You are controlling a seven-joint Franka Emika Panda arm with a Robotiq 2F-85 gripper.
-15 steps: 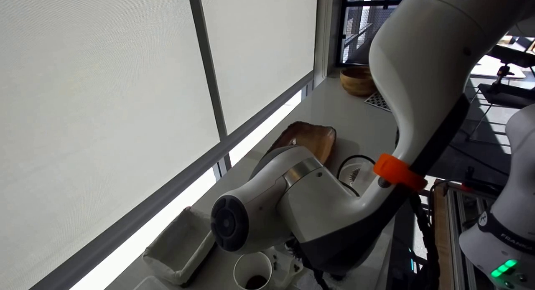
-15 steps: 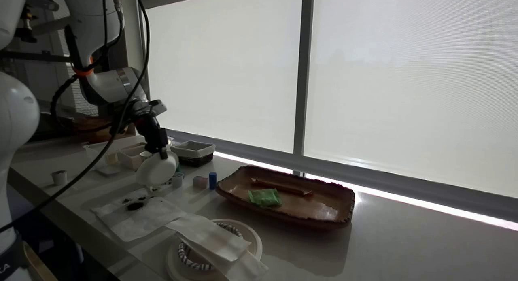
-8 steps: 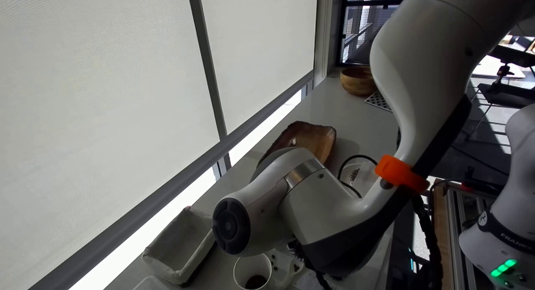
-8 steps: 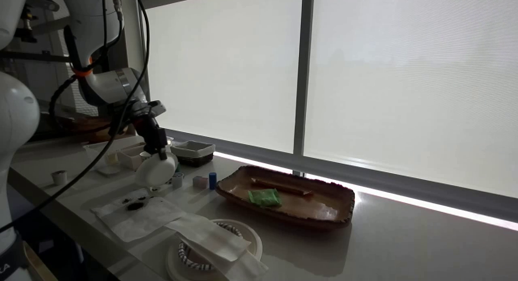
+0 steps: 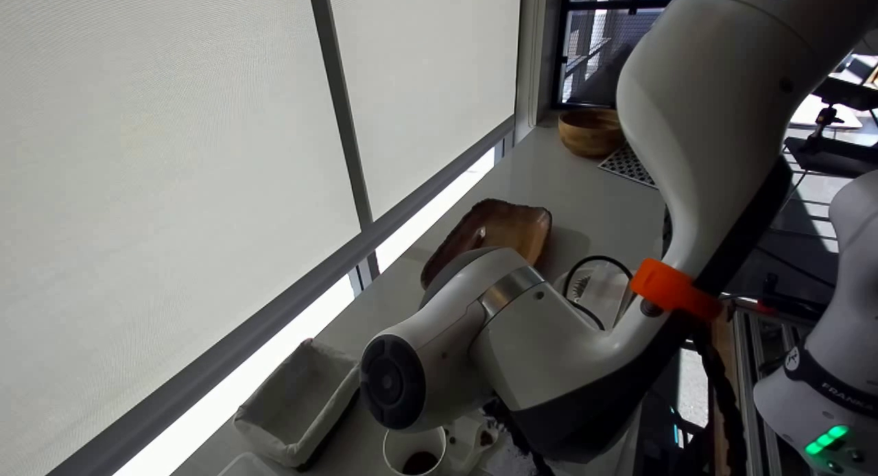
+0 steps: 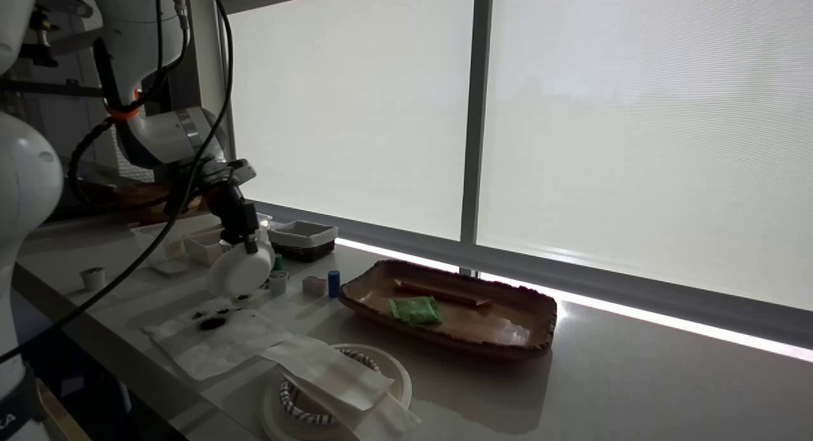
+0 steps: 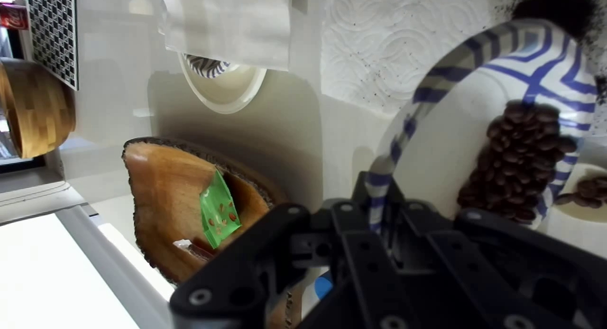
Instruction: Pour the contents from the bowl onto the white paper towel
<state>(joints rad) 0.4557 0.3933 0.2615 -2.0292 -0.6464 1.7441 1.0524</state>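
Note:
My gripper (image 7: 379, 196) is shut on the rim of a white bowl with blue stripes (image 7: 436, 149). Dark brown beans (image 7: 517, 163) lie heaped at the bowl's side away from the fingers. In an exterior view the gripper (image 6: 250, 243) holds the bowl (image 6: 240, 272) tilted, its pale underside showing, above the counter. The white paper towel (image 6: 219, 352) lies below and in front of the bowl; it also shows in the wrist view (image 7: 374, 44). Dark grounds (image 6: 213, 323) are piled on the towel. The arm hides gripper and bowl in an exterior view.
A brown tray (image 6: 451, 342) with a green packet (image 6: 416, 309) stands along the window side. A blue cylinder (image 6: 333, 283), a lined basket (image 6: 303, 237) and a paper cup (image 5: 413, 448) are nearby. A plate (image 6: 401, 390) with napkins (image 6: 330, 371) lies beside the towel.
The arm has shifted slightly away from the window, toward the robot's base side. The held bowl has moved a little with it and sits about as high as before. The towel and grounds look unchanged.

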